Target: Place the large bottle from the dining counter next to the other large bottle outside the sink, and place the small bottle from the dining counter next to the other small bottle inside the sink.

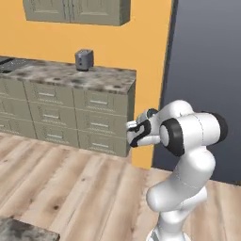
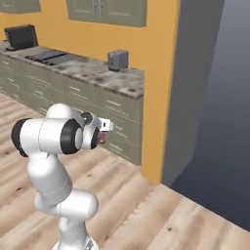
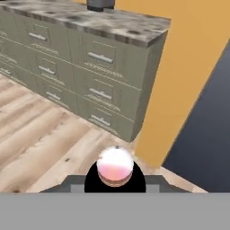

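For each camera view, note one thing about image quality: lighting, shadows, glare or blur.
Left base view: flat, even light; the toaster casts barely any shadow on the counter. Right base view: the grey wall fades smoothly darker downward. Hand view: a bright glare spot on a rounded pinkish thing at the gripper; drawer fronts look soft and coarse.

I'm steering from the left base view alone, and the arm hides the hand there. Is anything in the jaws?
Observer: Yes. In the hand view the gripper is shut on a pinkish round thing, glossy and seen end-on. I cannot tell which bottle it is.
Operator: Does it show from the side?
Observer: In the right base view a bit of red peeks out at the hand.
Operator: What lies further along that counter?
Observer: Past the cooktop, a black box-shaped appliance stands at the far end of the counter.
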Robot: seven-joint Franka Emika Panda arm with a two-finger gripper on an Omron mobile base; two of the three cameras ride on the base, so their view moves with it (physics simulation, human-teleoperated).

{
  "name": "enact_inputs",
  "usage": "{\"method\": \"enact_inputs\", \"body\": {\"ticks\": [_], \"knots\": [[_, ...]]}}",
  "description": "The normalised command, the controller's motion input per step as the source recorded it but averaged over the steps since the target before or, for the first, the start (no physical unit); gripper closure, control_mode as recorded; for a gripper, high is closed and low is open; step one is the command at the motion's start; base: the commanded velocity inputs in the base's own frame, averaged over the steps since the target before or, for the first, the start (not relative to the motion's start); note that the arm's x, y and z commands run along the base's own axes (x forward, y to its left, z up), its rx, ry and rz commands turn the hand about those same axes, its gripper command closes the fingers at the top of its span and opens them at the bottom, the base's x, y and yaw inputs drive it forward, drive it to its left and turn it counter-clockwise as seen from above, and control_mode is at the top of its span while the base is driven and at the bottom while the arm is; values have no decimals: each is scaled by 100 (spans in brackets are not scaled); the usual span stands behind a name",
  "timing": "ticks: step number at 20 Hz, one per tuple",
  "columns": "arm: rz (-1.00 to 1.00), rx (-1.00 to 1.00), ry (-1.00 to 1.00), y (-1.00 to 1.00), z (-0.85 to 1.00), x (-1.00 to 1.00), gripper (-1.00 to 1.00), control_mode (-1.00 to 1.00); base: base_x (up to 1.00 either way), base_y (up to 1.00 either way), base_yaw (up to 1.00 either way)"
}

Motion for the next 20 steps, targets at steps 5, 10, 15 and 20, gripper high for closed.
{"method": "enact_inputs", "body": {"ticks": [5,10,15,20], "knots": [[0,0,0,0,0,0,100,100,100,20,47],[0,0,0,0,0,0,100,100,100,38,45],[0,0,0,0,0,0,100,100,100,36,46],[0,0,0,0,0,0,100,100,100,12,45]]}}
